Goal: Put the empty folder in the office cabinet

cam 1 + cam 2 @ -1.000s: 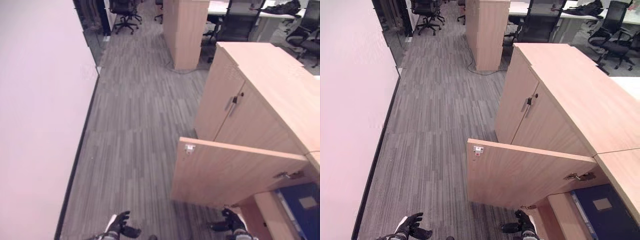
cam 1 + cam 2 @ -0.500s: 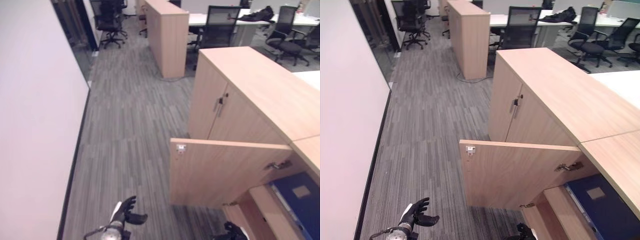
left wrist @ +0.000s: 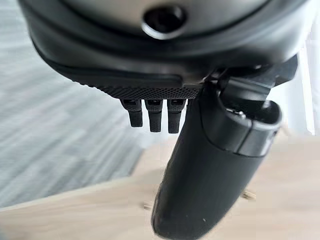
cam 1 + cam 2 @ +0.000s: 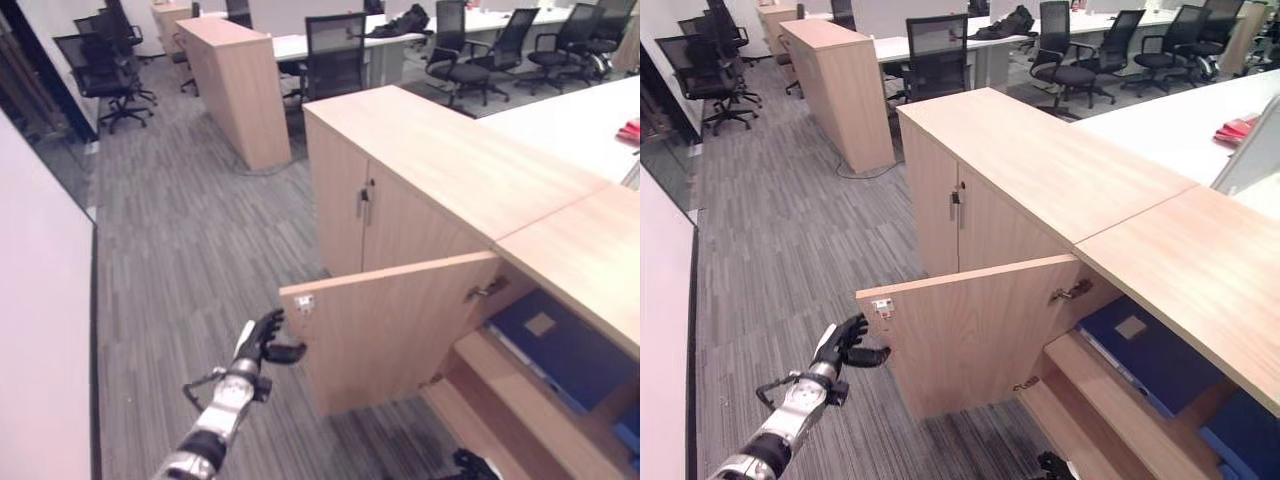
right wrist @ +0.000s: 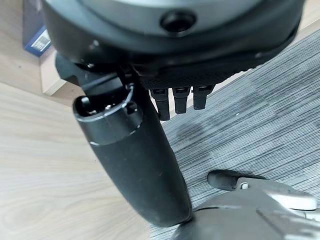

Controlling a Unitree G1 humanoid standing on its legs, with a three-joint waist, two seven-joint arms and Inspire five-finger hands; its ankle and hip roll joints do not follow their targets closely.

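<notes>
Your left hand is raised just beside the free edge of the open cabinet door, fingers loosely spread and relaxed, thumb pointing toward the door edge; it grasps nothing. From the head views you cannot tell whether the thumb tip touches the wood. The left wrist view shows the thumb extended over light wood, fingers straight.

Your right hand shows as a dark shape at the bottom edge of the head views, low by the cabinet's lower shelf. In its wrist view the fingers hang straight and the thumb sticks out over grey carpet; released, nothing in it.

Folder: dark blue, flat, broad, lying on its side on the upper shelf inside the office cabinet, with a small pale rectangular label on its upper face. It sits just behind the open door's hinge side, under the cabinet top. Another blue item lies lower right, partly cut off; you cannot tell what it is.

Wood-grain cabinet, light beech tone. The neighbouring pair of doors is closed, with a handle. Behind: office chairs, a desk, a red item on a white surface.
</notes>
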